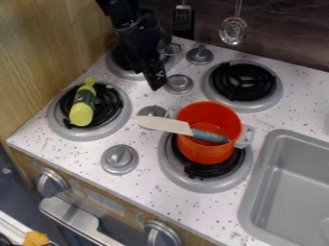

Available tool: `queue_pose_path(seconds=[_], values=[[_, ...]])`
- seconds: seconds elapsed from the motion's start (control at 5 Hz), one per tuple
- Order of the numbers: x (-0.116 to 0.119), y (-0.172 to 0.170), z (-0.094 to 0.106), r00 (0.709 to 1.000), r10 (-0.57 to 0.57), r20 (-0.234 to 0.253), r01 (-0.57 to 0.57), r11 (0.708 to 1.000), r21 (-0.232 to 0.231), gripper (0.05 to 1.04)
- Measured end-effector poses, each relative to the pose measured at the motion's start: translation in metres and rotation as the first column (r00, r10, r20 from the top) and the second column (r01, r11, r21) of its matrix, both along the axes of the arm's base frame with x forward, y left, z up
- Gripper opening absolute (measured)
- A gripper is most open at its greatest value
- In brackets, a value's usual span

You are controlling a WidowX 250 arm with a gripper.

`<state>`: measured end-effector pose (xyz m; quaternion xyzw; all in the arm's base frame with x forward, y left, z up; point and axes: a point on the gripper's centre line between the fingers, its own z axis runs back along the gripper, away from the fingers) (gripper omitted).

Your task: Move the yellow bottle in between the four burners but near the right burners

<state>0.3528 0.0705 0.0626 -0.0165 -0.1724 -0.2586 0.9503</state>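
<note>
While we are looking for the bottle, we are finding it well to the left of the pot, lying on the front left burner. The gripper is hanging behind the pot and a bit to its left, near a small round knob. We are seeing it well apart from the bottle, but we cannot tell if it is spread or pressed together. We are guessing that the job is at its first step, getting to the bottle. Next, we are wanting the gripper to be going left, away from the pot, then down over the fat middle of the bottle for a good pinch. After that, we are thinking of a spot just behind and left of the pot, in the middle of the burners but nearer the right ones. The thin neck is pointing to the back, farther back than the pot, and the fat end is facing the front. So we are seeing its long side running mostly front to back, off to the pot's left, with the neck tipping a little toward the pot's side.
</note>
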Motion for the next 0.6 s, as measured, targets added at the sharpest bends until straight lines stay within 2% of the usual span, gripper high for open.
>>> queue_pose_path(seconds=[0.2,0.4,0.6], values=[[-0.003,0.000,-0.010,0.999,0.020,-0.035,-0.021,1.000,-0.010,0.999],[-0.012,0.004,-0.011,0.966,0.232,-0.116,-0.231,0.973,0.019,0.999],[-0.018,0.009,0.002,0.927,0.357,-0.115,-0.354,0.934,0.046,0.999]])
